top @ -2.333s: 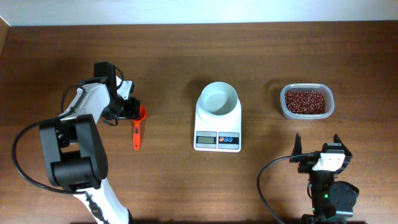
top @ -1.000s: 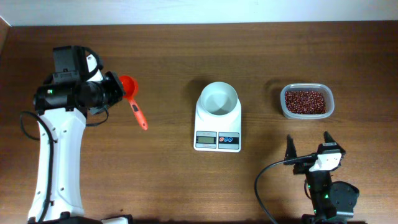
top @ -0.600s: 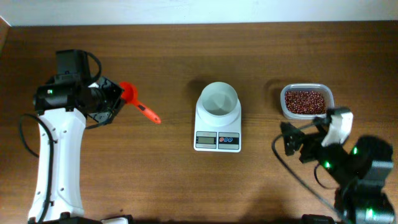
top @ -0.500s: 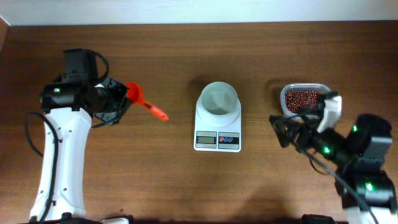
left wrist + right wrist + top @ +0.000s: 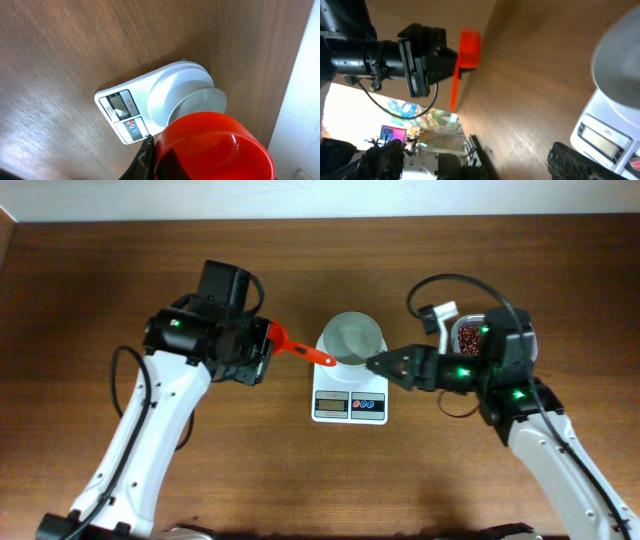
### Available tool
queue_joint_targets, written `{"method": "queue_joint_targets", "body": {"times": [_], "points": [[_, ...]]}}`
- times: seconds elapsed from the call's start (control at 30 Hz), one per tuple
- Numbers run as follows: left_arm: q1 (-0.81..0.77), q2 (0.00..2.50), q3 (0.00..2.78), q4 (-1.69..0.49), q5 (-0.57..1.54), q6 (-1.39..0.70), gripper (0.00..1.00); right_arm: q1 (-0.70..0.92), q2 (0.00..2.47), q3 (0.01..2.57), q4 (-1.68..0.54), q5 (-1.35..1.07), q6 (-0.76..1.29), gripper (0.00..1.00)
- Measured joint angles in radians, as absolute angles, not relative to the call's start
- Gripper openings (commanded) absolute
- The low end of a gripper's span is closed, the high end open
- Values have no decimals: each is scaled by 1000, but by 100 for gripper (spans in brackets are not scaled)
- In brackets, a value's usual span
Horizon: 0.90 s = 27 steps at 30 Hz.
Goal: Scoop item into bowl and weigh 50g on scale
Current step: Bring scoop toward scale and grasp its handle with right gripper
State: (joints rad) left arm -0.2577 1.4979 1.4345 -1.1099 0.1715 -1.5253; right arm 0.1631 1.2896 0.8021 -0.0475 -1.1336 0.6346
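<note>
A white bowl (image 5: pixel 352 338) sits on the white scale (image 5: pixel 350 402) at mid-table; both also show in the left wrist view as bowl (image 5: pixel 197 100) and scale (image 5: pixel 122 107). My left gripper (image 5: pixel 263 346) is shut on a red scoop (image 5: pixel 300 350), whose handle points at the bowl's left rim. The scoop's cup (image 5: pixel 212 145) looks bare inside. My right gripper (image 5: pixel 378 365) stands open just right of the bowl, over the scale's right edge, with nothing between its fingers (image 5: pixel 572 160). The red-brown beans (image 5: pixel 468 340) lie in a clear tub, mostly hidden by my right arm.
The clear tub (image 5: pixel 462 325) stands at the right, behind my right arm. Bare wooden table (image 5: pixel 300 480) lies in front of the scale and to the far left. A pale wall edge (image 5: pixel 320 200) runs along the back of the table.
My left arm has swung right, carrying the scoop from the left side to the bowl's left rim. My right arm has reached left to the scale's right side and now covers much of the tub.
</note>
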Motion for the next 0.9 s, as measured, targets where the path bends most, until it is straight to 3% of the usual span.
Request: {"method": "queue_joint_targets", "body": {"times": [0.2,0.37,0.57,0.8,0.9], "points": [[-323,1532,1435,-1086,168,-1621,0,372,1290,802,94,-944,754,90],[-386,1532,1435,-1073,168,-1658,0,439,1290,802,118,-823,791,68],[-419,1532,1435,-1072,183,-1676,0,440,1290,802,117,-769,799,58],[-420,1532,1435,-1073,215,-1678,0,440,1290,802,105,-722,804,33],[-420,1532,1435,-1073,233,-1678,0,440,1290,802,100,-711,805,26]]}}
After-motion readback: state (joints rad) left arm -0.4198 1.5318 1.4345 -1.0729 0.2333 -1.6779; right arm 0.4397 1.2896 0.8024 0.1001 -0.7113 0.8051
